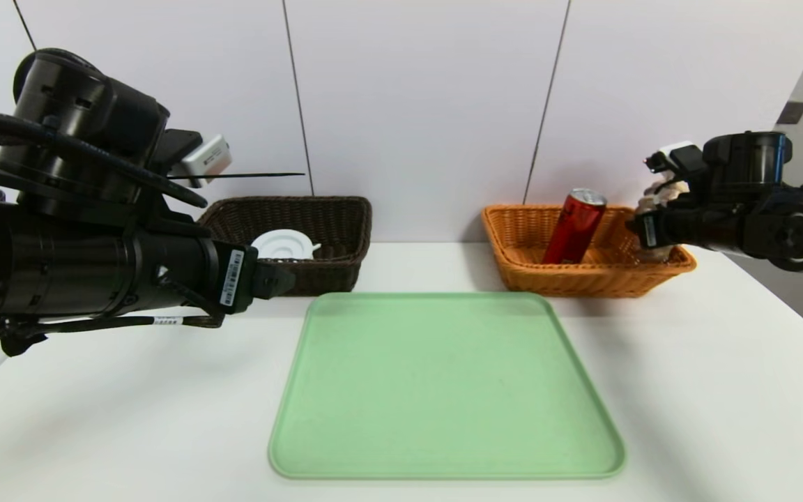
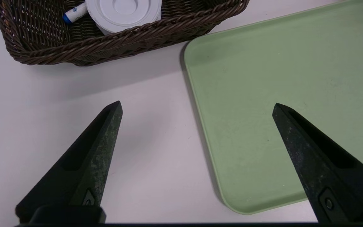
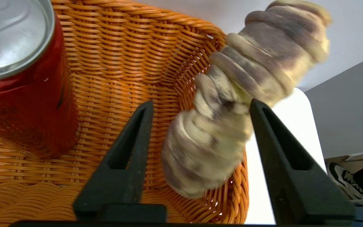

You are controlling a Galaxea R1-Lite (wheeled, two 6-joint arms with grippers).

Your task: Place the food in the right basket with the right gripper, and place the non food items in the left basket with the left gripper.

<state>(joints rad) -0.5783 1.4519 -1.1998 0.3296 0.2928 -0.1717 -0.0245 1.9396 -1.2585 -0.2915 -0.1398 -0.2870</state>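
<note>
A twisted bread roll hangs tilted over the right end of the orange basket, between the fingers of my right gripper. The jaws stand apart: the roll leans on one finger and a gap shows at the other. A red can leans inside that basket. In the head view the right gripper hovers at the basket's right end. My left gripper is open and holds nothing, above the table at the tray's left edge. The brown basket holds a white round lid and a blue-capped tube.
A green tray with nothing on it lies in the middle of the white table, in front of both baskets. The left arm stretches in front of the brown basket. The wall stands close behind the baskets.
</note>
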